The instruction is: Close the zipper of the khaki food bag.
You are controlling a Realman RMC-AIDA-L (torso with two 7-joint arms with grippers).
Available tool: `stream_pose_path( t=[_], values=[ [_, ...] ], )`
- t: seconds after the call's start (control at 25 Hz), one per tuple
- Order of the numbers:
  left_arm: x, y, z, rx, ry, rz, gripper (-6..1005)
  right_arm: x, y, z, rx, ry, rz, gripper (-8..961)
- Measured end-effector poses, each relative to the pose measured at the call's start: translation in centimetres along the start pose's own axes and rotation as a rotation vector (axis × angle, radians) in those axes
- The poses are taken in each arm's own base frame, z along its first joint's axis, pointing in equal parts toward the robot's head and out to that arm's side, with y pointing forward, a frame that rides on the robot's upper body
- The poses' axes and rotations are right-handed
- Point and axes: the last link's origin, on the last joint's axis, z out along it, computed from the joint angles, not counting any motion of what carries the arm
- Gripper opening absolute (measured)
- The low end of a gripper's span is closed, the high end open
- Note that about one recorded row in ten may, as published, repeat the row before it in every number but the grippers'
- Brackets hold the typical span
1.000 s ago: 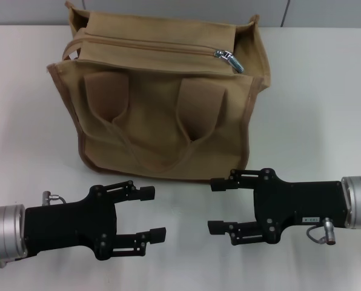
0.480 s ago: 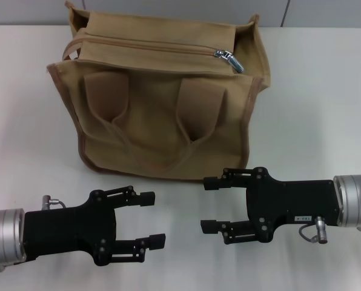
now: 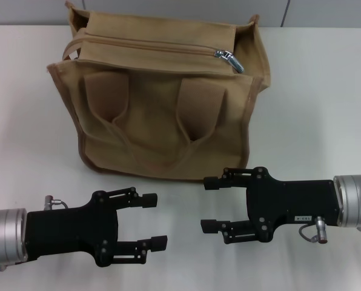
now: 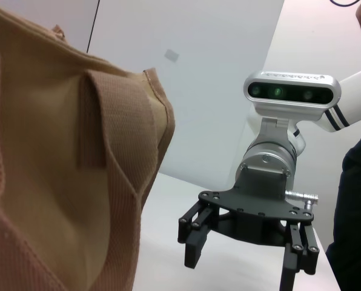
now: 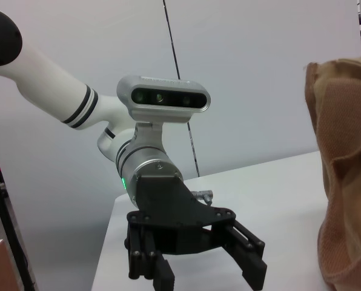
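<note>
- The boxy tan canvas khaki food bag (image 3: 162,103), piped in darker brown, is stood upright at the far middle of the white counter (image 3: 314,103), with its front and one looped fabric handle turned toward the robot.
- The long khaki-taped zipper (image 3: 150,48) is seen running across the bag's top; its small shiny silver metal pull (image 3: 228,59) lies at the end on the robot's right.
- The teeth appear to be drawn together along most of the run, so the closing is judged largely done; the last stretch past the pull cannot be made out.
- Nothing of the bag's contents can be seen, the top being covered by the zipper tape.
- The black left pincer (image 3: 154,220) is held low over the counter, near the bag's front but apart from it, with its fingers spread and nothing between them.
- The black right pincer (image 3: 208,204) is likewise held just before the bag's lower front edge, fingers apart and empty, tips pointed toward the left pincer.
- Both pincers are kept well below the pull, so neither is placed to act on the zipper as yet.
</note>
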Motion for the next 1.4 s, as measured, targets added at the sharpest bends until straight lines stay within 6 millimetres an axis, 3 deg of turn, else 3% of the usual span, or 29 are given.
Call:
stream_pose_path(
  t=[1.4],
  values=[
    [0.41, -0.23, -0.4, -0.002, 0.005, -0.008, 800, -0.43, -0.23, 0.3, 0.001, -0.021, -0.023, 751]
  ],
)
